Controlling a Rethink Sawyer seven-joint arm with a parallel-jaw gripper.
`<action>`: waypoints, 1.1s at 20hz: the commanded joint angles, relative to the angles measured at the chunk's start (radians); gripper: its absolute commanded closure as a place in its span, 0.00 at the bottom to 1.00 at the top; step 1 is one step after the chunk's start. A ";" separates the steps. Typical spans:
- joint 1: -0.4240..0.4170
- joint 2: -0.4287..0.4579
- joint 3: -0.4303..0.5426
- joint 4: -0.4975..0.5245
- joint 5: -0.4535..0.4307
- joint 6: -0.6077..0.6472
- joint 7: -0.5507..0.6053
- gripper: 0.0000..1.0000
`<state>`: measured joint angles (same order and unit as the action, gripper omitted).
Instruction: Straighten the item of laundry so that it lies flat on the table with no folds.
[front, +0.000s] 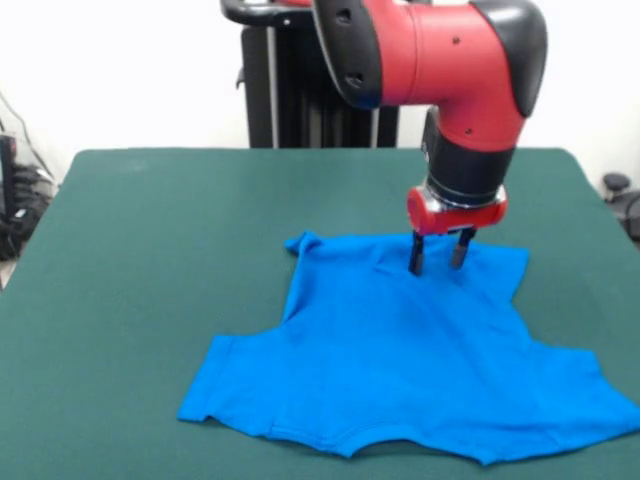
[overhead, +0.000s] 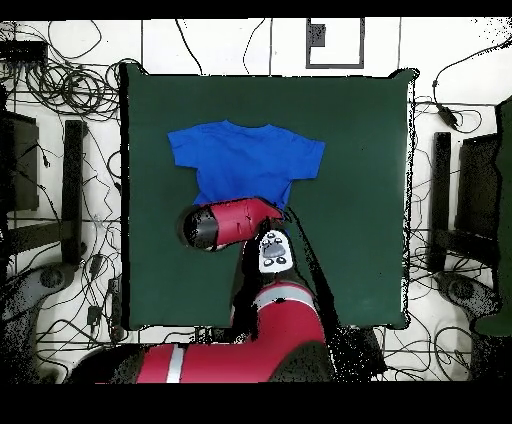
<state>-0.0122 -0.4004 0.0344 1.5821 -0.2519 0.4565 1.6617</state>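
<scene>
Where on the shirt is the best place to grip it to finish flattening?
Probably the shirt's bottom hem, near where the gripper stands with fingers apart. The hem there looks bunched. Pinch it straight down from above, since the cloth lies flat on the table, then pull toward the robot.

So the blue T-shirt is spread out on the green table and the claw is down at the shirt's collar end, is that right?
Not quite. The claw is down at the hem end of the blue T-shirt, opposite the collar, as the front view shows. The shirt does lie spread on the green table.

Plain bright blue short-sleeved fabric T-shirt (front: 400, 370), no print. Dark green felt-covered rectangular table (front: 150, 250), unpatterned. Red and black jointed robot arm (front: 450, 60); black-fingered gripper (front: 441, 262).
</scene>
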 joint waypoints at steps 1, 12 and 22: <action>0.092 0.067 0.007 -0.088 0.045 -0.001 0.206 0.00; 0.182 0.080 -0.045 -0.117 0.098 0.020 0.249 0.00; 0.217 0.095 -0.071 -0.133 0.139 0.015 0.255 0.00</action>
<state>0.1498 -0.3673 -0.1086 1.5176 -0.2041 0.4633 1.6617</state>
